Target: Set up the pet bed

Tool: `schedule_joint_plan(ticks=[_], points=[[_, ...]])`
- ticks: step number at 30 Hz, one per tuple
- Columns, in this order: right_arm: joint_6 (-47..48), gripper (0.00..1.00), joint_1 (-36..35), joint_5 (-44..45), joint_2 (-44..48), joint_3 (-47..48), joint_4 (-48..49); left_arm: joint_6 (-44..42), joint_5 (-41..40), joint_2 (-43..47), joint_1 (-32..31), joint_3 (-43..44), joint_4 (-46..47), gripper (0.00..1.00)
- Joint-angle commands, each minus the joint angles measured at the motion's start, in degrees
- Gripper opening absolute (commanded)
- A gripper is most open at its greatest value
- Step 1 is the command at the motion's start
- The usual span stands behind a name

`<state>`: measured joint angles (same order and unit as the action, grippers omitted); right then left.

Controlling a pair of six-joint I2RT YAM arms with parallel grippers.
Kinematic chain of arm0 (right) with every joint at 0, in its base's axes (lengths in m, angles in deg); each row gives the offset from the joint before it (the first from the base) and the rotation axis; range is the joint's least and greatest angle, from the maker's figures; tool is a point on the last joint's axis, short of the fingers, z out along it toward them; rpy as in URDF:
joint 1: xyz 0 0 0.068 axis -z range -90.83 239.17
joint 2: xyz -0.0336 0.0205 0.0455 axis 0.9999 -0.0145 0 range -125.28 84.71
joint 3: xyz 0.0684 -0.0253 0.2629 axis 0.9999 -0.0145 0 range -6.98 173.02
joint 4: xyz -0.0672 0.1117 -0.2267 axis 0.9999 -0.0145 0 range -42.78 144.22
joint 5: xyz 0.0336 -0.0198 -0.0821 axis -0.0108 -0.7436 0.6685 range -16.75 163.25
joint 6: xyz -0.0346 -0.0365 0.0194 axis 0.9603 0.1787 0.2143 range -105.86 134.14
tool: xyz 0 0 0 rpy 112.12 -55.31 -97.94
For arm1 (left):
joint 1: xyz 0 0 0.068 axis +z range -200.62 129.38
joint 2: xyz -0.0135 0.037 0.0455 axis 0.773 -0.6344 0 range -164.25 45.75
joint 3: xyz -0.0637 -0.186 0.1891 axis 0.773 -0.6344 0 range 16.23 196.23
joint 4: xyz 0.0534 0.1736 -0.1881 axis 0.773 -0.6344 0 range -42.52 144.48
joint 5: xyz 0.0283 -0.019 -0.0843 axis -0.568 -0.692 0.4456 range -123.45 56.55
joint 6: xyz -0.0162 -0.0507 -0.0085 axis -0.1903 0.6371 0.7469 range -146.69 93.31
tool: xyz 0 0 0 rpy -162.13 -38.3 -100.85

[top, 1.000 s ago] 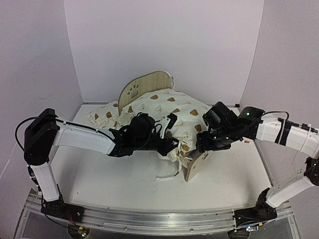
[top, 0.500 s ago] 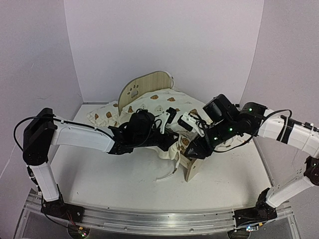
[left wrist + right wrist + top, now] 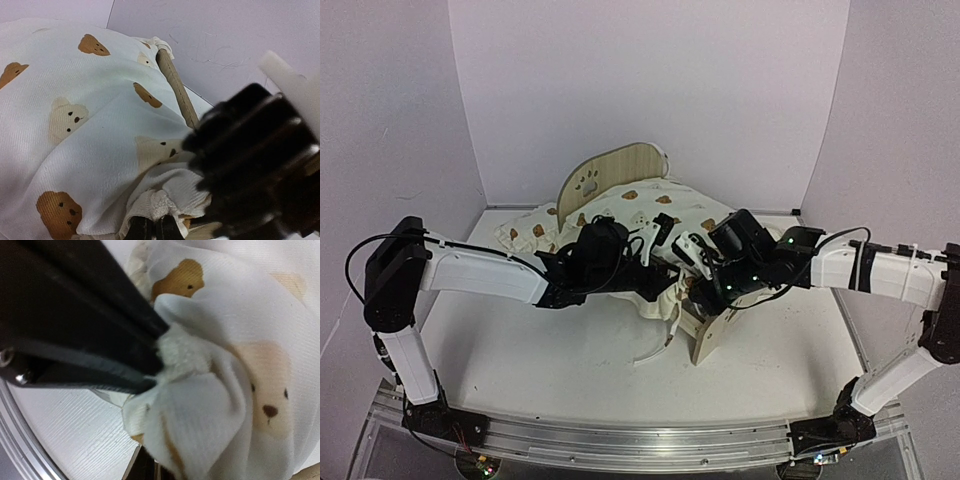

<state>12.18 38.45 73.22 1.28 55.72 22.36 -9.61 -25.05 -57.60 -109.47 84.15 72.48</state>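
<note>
"Since the cushion (image 3: 650, 205) bunches over them, can you see the fingertips?"

"Barely. The right gripper (image 3: 161, 356) pinches the fluffy ruffle (image 3: 180, 352). The left gripper (image 3: 154, 229) pinches it too, but is mostly cut off."

"Where's the pet bed (image 3: 612, 172)?"

"Under the cloth beneath both fingers. Only its wooden ends peek out. Both arms reach low and meet in the middle."

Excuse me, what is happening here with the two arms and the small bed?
Both arms work on the cushion lying over the wooden bed. The left gripper and the right gripper each pinch its ruffled edge near the footboard. The cushion is bunched, not yet flat.
</note>
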Motion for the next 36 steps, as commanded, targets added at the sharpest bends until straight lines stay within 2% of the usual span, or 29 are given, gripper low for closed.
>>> schedule_joint_plan(ticks=[1,8,12,17,22,25,28,36], points=[[-2.65,0.00,-0.08,8.06,-1.60,-0.86,5.52,0.68,1.14,3.11,0.40,1.92,1.82,0.00],[-2.45,0.00,-0.08,5.97,-4.84,0.18,0.33,0.34,1.88,2.12,0.40,1.02,1.86,0.00],[-5.24,0.00,-0.07,1.06,-8.71,2.79,-2.74,-0.20,0.72,2.01,0.55,0.30,1.82,0.00],[-9.42,0.00,-0.08,6.15,-9.44,4.37,-7.21,0.18,0.80,1.63,1.25,-0.08,1.68,0.00],[-9.87,0.05,-0.08,3.60,-8.89,8.31,-12.77,0.12,1.53,1.53,1.24,0.21,1.61,0.00],[-8.44,0.06,-0.01,-1.08,-6.81,8.74,-13.41,-0.18,1.52,1.66,1.37,0.13,1.60,0.00],[-6.85,0.16,0.13,-4.45,-6.48,8.79,-13.89,-0.29,1.74,1.74,1.45,0.07,1.51,0.00],[-3.07,0.21,0.37,-4.45,-8.83,9.91,-14.21,-0.12,2.35,2.06,1.38,-0.24,1.25,0.00]])
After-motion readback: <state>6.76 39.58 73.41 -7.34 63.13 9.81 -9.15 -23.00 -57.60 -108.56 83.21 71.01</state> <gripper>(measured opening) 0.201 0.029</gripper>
